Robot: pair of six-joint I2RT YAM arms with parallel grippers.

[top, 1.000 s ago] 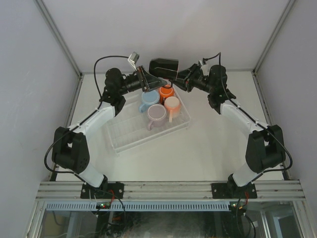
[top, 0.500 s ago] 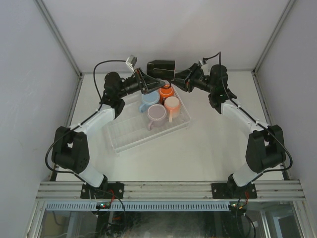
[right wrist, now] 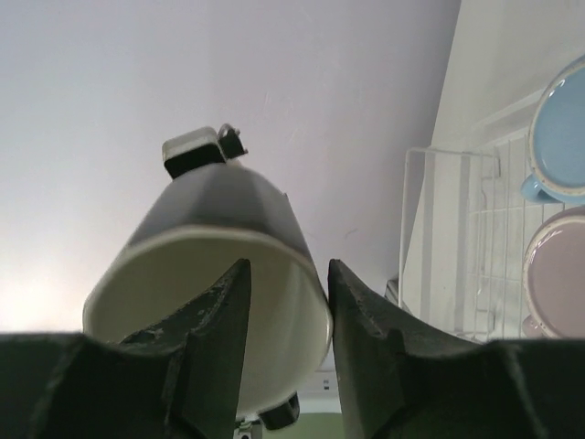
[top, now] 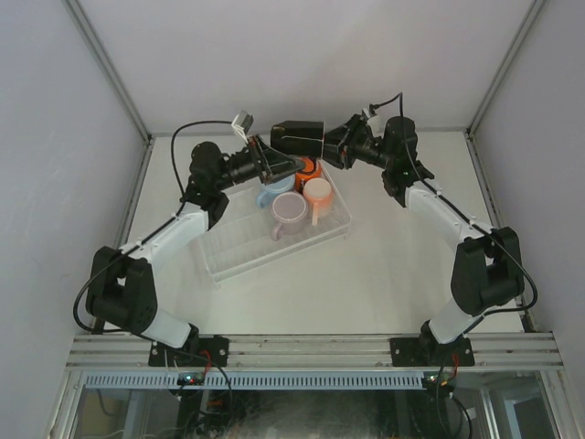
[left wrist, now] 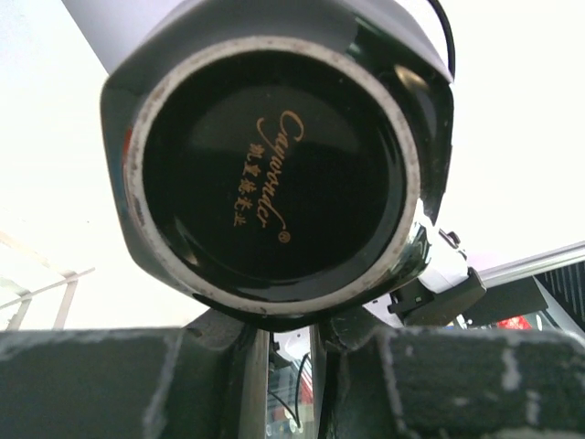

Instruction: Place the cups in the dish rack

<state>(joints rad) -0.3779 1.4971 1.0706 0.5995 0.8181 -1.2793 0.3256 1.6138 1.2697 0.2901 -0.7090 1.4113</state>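
Note:
A black cup (top: 297, 137) with a cream inside hangs in the air over the far end of the dish rack (top: 238, 251). My left gripper (top: 281, 163) is shut on its lower side; the left wrist view shows the cup's base (left wrist: 274, 174) right above the nearly closed fingers (left wrist: 228, 366). My right gripper (top: 327, 146) straddles the cup's rim (right wrist: 219, 238), one finger inside and one outside, and stands open. The orange cup (top: 308, 169), light blue cup (top: 272, 192), lilac cup (top: 290, 210) and peach cup (top: 317, 192) sit in the rack.
The rack lies at an angle on the white table, its near left half holding nothing. The right wrist view shows the rack's corner (right wrist: 448, 183) with the blue cup (right wrist: 562, 128) and the lilac cup (right wrist: 558, 274). Walls close the sides and the back.
The left arm has kept its hold on the black cup. The cup has shifted a little toward the near side. The right jaws have widened on the rim.

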